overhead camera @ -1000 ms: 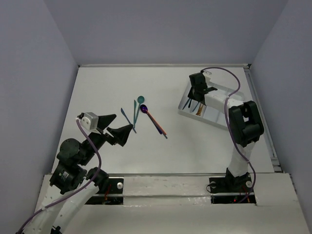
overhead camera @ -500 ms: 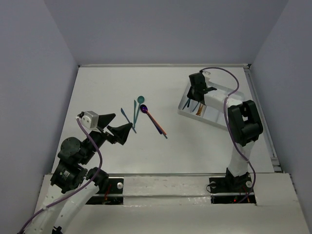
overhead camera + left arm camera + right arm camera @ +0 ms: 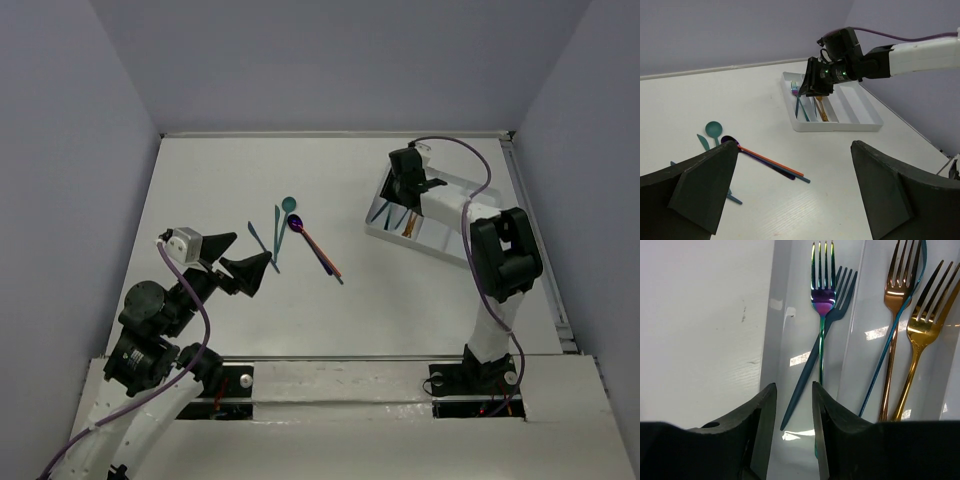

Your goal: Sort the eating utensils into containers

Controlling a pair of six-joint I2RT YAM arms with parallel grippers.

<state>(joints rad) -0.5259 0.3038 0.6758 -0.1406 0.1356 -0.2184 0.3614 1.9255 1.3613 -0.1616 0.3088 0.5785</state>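
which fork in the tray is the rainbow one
The iridescent fork lying over the dark blue fork, beside the tray wall: green tines, purple neck; no other is multicoloured.

Tray point(image 3: 443, 238) on table point(image 3: 230, 180), far right; forks point(image 3: 821, 315) in two adjacent compartments; loose utensils point(image 3: 297, 225) left of tray, mid-table

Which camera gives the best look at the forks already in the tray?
Right wrist: it looks straight down on the forks in the tray, tines and colours clear. Left wrist shows them small, partly behind the right hand. Top external shows only thin streaks.
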